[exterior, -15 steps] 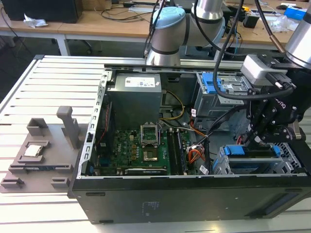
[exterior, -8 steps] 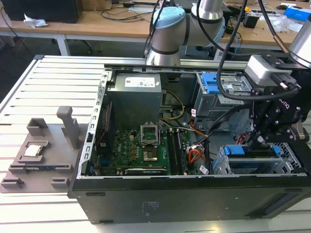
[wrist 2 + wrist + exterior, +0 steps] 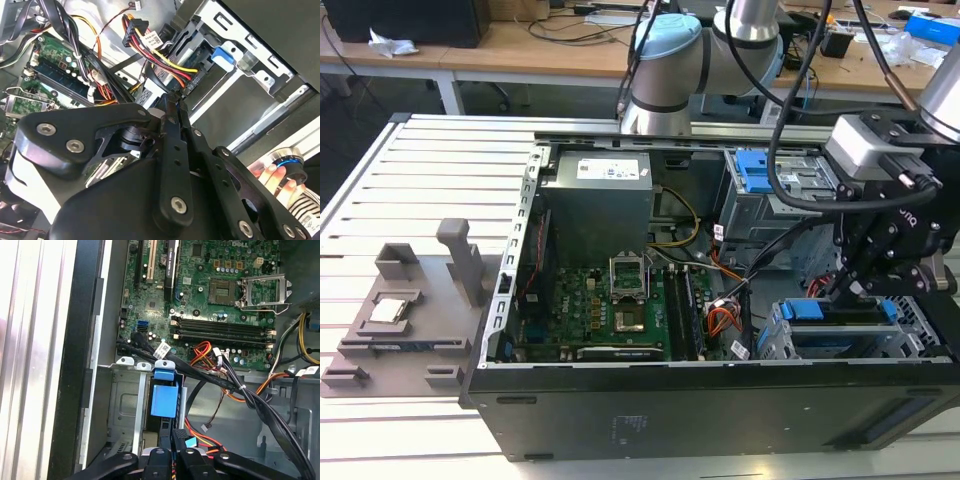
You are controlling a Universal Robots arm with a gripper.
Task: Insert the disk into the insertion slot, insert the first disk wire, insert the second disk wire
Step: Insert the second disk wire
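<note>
The computer case (image 3: 720,400) lies open on its side on a slatted table (image 3: 380,200), and everything here is placed against it. In the exterior view the black gripper (image 3: 848,290) hangs inside the case at the corner on the exterior view's right, just above the silver drive cage that forms the insertion slot (image 3: 775,345). The disk (image 3: 840,335) already sits in that cage; its blue carrier frame shows along the cage's top edge.

In the second wrist view the gripper (image 3: 175,100) has its two black fingers (image 3: 170,130) pressed close together, and they seem to pinch a small black connector (image 3: 175,93) at the end of a bundle of red, yellow and black wires (image 3: 160,55), though the tips are too dark to be sure. In the first wrist view the gripper (image 3: 177,437) sits just beside the blue tab (image 3: 164,400) of the carrier.

The green motherboard (image 3: 620,300) fills the middle of the case, and a grey power supply (image 3: 595,200) stands at its far side. A taller grey cage with blue latches (image 3: 760,170) sits beyond the gripper. A person's hand (image 3: 272,177) appears at the case's outer edge in the second wrist view.
</note>
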